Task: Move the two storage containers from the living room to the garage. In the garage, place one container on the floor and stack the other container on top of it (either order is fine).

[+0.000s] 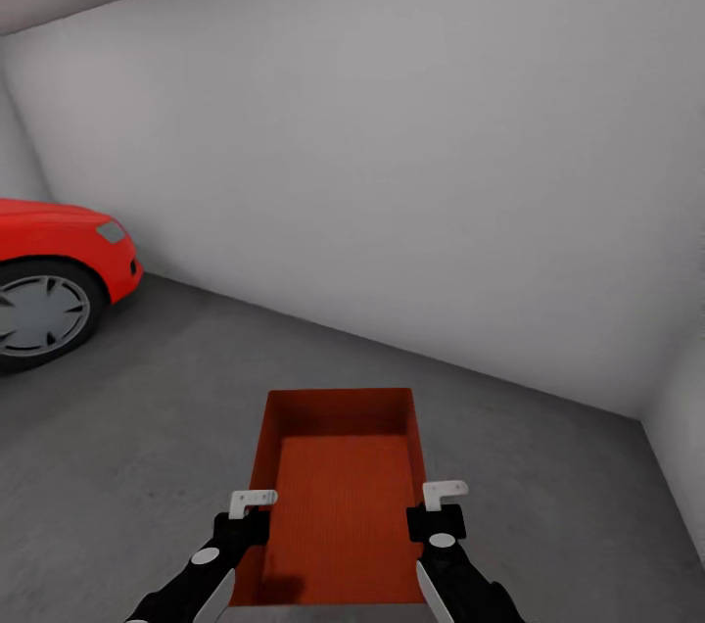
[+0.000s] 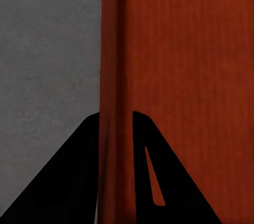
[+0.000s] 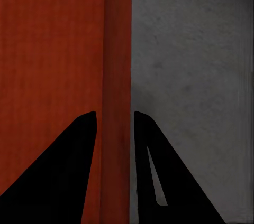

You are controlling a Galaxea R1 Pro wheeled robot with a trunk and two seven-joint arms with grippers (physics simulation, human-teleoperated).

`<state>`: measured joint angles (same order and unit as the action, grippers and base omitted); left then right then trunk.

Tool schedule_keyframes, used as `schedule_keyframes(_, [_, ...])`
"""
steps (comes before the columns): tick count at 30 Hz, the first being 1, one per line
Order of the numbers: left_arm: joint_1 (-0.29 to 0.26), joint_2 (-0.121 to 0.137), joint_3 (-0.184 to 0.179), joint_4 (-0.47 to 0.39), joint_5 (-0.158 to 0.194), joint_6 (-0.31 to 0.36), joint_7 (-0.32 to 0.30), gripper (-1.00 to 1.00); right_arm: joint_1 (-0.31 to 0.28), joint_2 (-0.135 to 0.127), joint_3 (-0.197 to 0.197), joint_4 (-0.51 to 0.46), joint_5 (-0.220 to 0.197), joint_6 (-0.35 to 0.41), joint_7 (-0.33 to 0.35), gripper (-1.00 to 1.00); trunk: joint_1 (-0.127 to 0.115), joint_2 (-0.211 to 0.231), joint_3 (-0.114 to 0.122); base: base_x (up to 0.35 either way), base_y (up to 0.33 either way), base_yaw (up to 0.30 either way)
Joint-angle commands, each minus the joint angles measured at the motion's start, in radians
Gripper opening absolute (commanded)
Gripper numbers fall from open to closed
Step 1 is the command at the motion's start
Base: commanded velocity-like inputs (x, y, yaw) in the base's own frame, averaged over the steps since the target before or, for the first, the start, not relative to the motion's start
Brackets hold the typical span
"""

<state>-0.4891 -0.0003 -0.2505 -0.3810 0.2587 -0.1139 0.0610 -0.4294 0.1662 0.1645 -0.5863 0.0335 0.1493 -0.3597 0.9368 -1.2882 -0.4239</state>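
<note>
Container [image 1: 343, 496] near end cut off, left pincer [image 1: 253, 505] and right pincer [image 1: 438, 498] pinching its walls.

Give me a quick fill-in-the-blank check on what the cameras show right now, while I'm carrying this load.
1. The storage container is gripped by ____ grippers at once.
2. The left gripper straddles the container's ____.
3. The car at the head view's left is ____ in colour.
4. The floor under the container is grey ____.

Missing words: both; side wall; red; concrete
</note>
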Motion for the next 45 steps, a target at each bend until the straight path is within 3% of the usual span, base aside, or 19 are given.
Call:
schedule_keyframes(1, [-0.002, 0.002, -0.007, -0.001, 0.003, -0.004, 0.014, -1.00, 0.000, -0.017, 0.012, 0.002, 0.029, 0.010, -0.013, -1.00, 0.000, -0.001, -0.001, 0.000, 0.000, -0.208])
schedule_keyframes(22, [-0.002, 0.003, -0.006, -0.001, 0.004, -0.004, 0.014, -1.00, 0.000, -0.017, 0.012, 0.002, 0.030, 0.010, -0.013, -1.00, 0.000, -0.001, -0.001, 0.115, 0.000, -0.103])
schedule_keyframes(45, [-0.002, 0.003, -0.006, -0.001, 0.004, -0.005, 0.013, -1.00, 0.000, -0.017, 0.011, 0.002, 0.029, 0.010, -0.013, -1.00, 0.000, -0.001, -0.001, 0.004, 0.000, -0.273])
